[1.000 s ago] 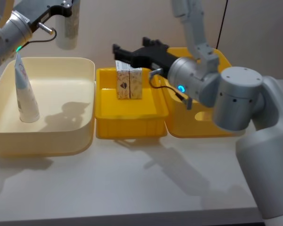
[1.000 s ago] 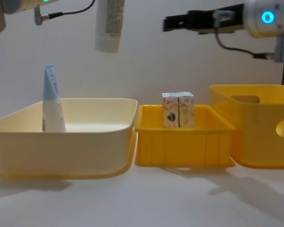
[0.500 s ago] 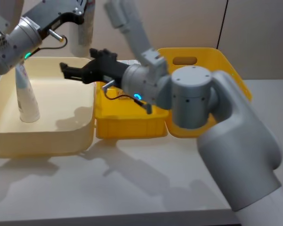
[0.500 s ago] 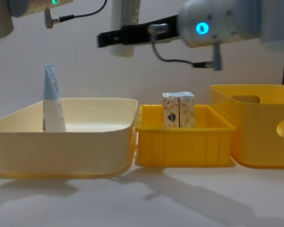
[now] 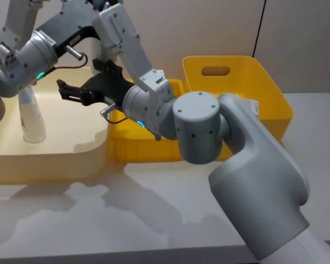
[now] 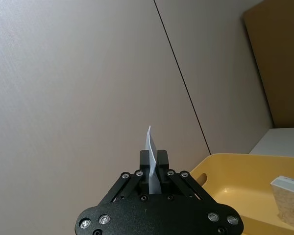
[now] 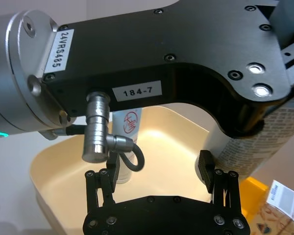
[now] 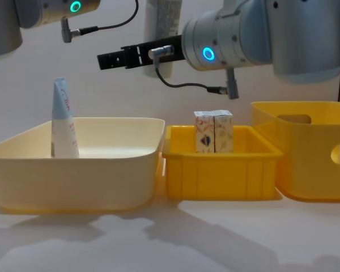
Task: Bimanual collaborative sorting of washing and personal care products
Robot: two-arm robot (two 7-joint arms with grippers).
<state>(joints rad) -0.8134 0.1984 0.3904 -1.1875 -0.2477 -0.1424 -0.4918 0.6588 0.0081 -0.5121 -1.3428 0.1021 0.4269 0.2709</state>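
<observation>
While one tube (image 8: 164,22) hangs gripped, another tube (image 8: 62,122) stands — plus two boxes (image 8: 213,131).

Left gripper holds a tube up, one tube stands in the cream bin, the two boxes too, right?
No: the chest view shows the two boxes standing in the small yellow tray, not the cream bin. The left gripper does hold a raised tube, and the other tube stands in the cream bin.

Three bins stand in a row on the worktop (image 8: 215,241). A tube (image 8: 63,122) stands upright in the left bin (image 8: 73,170), and two boxes (image 8: 213,131) stand side by side in the middle bin (image 8: 221,180), beside the right bin (image 8: 311,164). Above the left and middle bins' meeting edges, the left gripper (image 6: 154,159) holds a second tube (image 8: 163,22); the right gripper (image 8: 110,58) reaches over the left bin.
</observation>
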